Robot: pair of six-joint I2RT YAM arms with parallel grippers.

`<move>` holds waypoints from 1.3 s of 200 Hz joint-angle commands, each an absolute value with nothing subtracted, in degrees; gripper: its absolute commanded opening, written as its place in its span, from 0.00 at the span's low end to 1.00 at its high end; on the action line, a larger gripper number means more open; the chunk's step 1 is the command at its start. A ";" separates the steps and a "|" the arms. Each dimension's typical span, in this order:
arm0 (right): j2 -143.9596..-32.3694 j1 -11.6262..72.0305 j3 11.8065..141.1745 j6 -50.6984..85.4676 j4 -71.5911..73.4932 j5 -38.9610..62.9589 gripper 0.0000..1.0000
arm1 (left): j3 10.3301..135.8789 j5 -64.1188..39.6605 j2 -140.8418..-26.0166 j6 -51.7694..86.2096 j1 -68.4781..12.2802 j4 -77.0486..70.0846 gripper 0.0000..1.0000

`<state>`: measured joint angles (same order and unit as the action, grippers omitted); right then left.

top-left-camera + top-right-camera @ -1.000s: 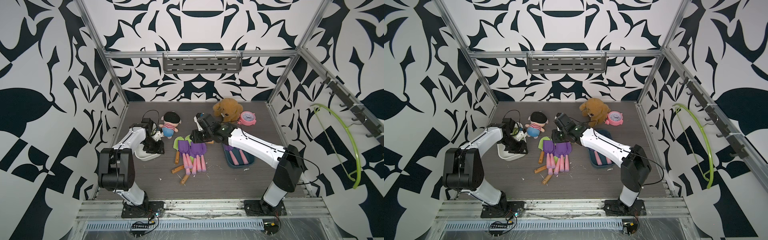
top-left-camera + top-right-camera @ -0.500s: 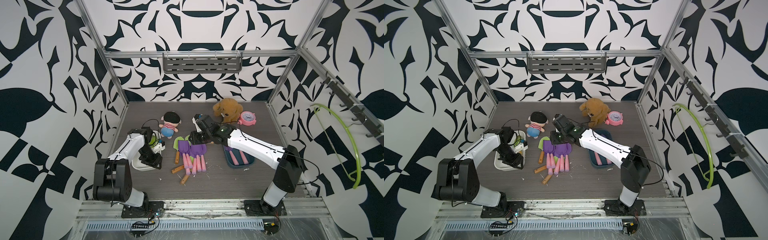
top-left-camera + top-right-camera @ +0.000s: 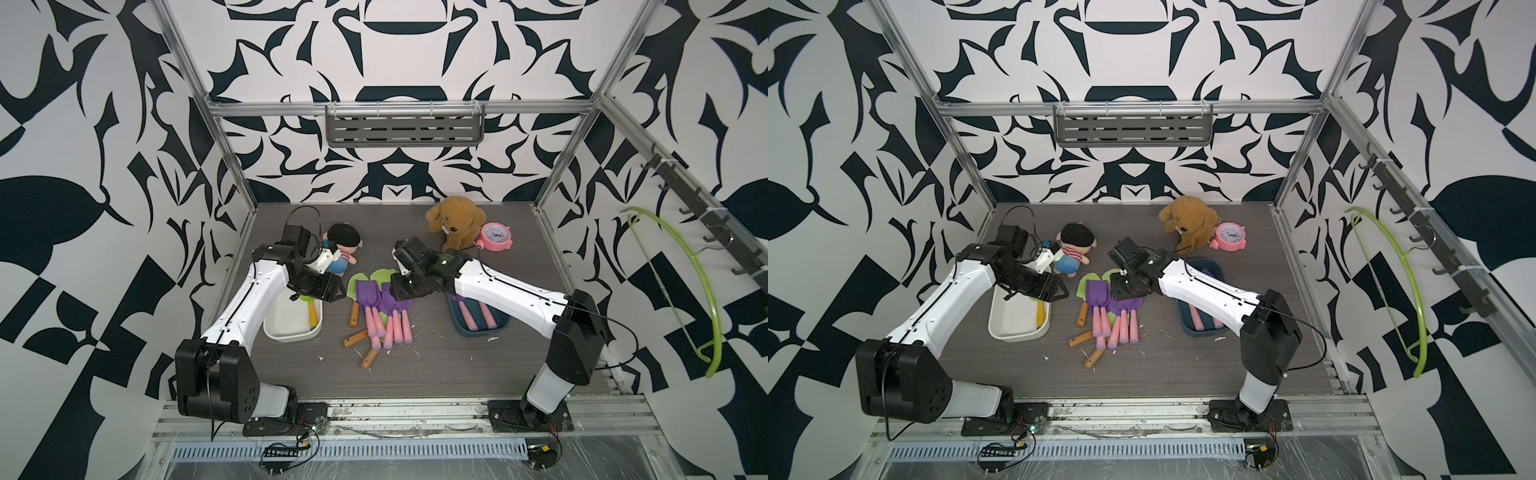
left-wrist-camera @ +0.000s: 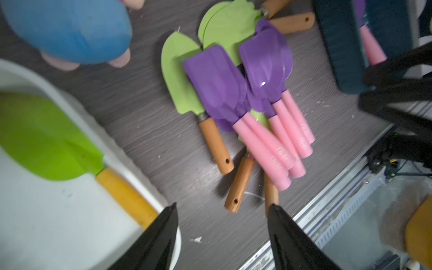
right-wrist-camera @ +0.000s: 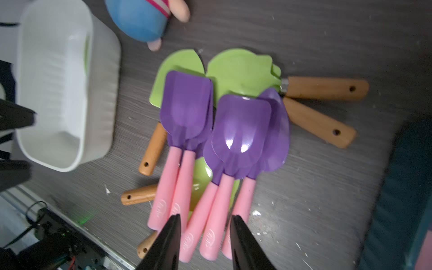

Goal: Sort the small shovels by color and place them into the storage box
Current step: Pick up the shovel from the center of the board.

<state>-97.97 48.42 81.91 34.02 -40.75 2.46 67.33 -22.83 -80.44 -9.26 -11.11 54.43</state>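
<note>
Nearest me, wooden handles poke out of the heap of small shovels, which lies on the table between my two boxes. Purple blades with pink handles are on top, green blades underneath.

On my left, the white box holds one green shovel with a yellow handle. On my right, the dark blue tray holds pink-handled shovels.

My left gripper hovers over the white box's corner nearest the heap, fingers apart, nothing between them. My right gripper hangs over the heap's pink handles, fingers apart as well, gripping nothing.

Farther back sit a doll, a brown teddy bear and a pink clock just beside the bear.
</note>
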 commanded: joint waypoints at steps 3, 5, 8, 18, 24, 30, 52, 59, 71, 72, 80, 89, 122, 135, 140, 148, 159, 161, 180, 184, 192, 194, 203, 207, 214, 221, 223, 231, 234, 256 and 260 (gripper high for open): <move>-95.10 48.16 80.09 34.59 -49.74 0.59 0.40 | 65.23 -31.35 -81.98 0.87 -12.22 45.04 0.68; -95.08 48.12 79.83 34.80 -50.05 0.48 0.40 | 65.00 -31.81 -82.11 0.99 -12.22 44.83 0.68; -94.91 48.10 79.38 35.16 -50.51 0.32 0.40 | 64.69 -32.31 -82.28 1.11 -12.22 44.63 0.68; -94.52 48.06 77.59 36.02 -51.07 0.43 0.40 | 63.78 -32.78 -82.89 1.56 -12.22 44.29 0.68; -94.35 48.03 76.31 36.62 -50.99 0.80 0.40 | 63.08 -32.89 -82.99 2.04 -12.22 43.99 0.68; -94.31 48.08 75.29 37.11 -50.66 1.40 0.40 | 62.21 -33.07 -82.93 2.42 -12.22 43.59 0.68; -95.20 48.08 73.13 38.47 -48.69 4.84 0.40 | 59.15 -33.75 -81.22 3.08 -12.22 41.28 0.68; -95.51 48.07 72.71 39.03 -47.63 6.00 0.40 | 58.42 -33.71 -80.58 3.08 -12.22 40.70 0.68; -95.86 48.08 72.51 39.63 -46.03 7.00 0.40 | 57.58 -33.28 -79.66 3.08 -12.22 40.23 0.69; -95.92 48.08 72.51 39.68 -45.86 7.02 0.40 | 57.53 -33.25 -79.65 3.08 -12.22 40.20 0.69; -96.35 48.07 72.79 39.81 -45.28 7.04 0.40 | 57.14 -32.97 -79.16 3.00 -12.22 40.01 0.69; -97.01 48.08 73.47 39.79 -45.08 7.11 0.40 | 56.77 -32.72 -78.88 3.11 -12.22 39.78 0.69; -100.95 48.03 75.50 38.86 -44.21 7.39 0.40 | 56.85 -32.70 -79.02 3.25 -12.22 39.54 0.69; -102.55 48.08 76.10 38.44 -43.65 7.65 0.40 | 56.79 -32.53 -78.97 3.34 -12.22 39.45 0.70; -103.11 48.07 76.32 38.25 -43.25 7.78 0.40 | 56.75 -32.59 -78.93 3.42 -12.22 39.31 0.70; -103.79 48.07 76.60 38.06 -42.69 7.95 0.40 | 56.52 -32.43 -78.71 3.47 -12.15 39.13 0.70; -105.02 48.08 77.18 37.67 -42.07 8.05 0.40 | 56.20 -32.36 -78.45 3.52 -12.18 38.77 0.70; -105.25 48.08 77.30 37.59 -41.96 8.17 0.40 | 56.17 -32.35 -78.41 3.52 -12.14 38.70 0.70; -107.55 48.07 78.41 37.18 -41.47 8.80 0.39 | 55.55 -32.38 -77.87 3.68 -11.78 38.20 0.70; -108.01 48.08 78.70 37.18 -41.72 8.72 0.39 | 55.46 -32.36 -77.73 3.62 -11.71 38.18 0.70; -108.73 48.08 79.20 37.14 -42.28 8.15 0.39 | 55.23 -32.34 -77.47 3.78 -11.61 38.08 0.70; -108.85 48.05 79.30 37.13 -42.39 7.90 0.39 | 55.16 -32.37 -77.44 3.78 -11.60 38.08 0.70; -109.28 48.06 79.37 37.12 -42.75 6.86 0.39 | 54.89 -32.35 -77.10 3.86 -11.39 37.89 0.70; -109.43 48.01 79.33 37.15 -42.95 6.39 0.39 | 54.74 -32.36 -76.90 3.82 -11.30 37.85 0.70; -109.58 47.90 79.20 37.09 -43.23 5.62 0.39 | 54.46 -32.35 -76.58 3.87 -11.19 37.71 0.70; -109.75 47.74 79.02 37.09 -43.41 4.91 0.38 | 54.16 -32.35 -76.26 3.95 -11.03 37.47 0.70; -109.77 47.64 78.95 37.05 -43.42 4.79 0.38 | 54.01 -32.34 -76.17 3.95 -10.95 37.49 0.70; -109.91 47.47 78.63 36.96 -43.56 4.13 0.37 | 53.81 -32.34 -75.90 3.95 -10.81 37.33 0.70; -109.95 47.40 78.54 36.97 -43.59 3.82 0.37 | 53.73 -32.40 -75.82 4.01 -10.73 37.28 0.70; -110.13 46.91 77.88 36.76 -43.64 2.75 0.35 | 53.14 -32.37 -75.20 4.13 -10.21 37.00 0.70; -110.23 46.81 77.79 36.65 -43.68 2.69 0.35 | 53.13 -32.37 -75.19 4.20 -10.15 36.92 0.70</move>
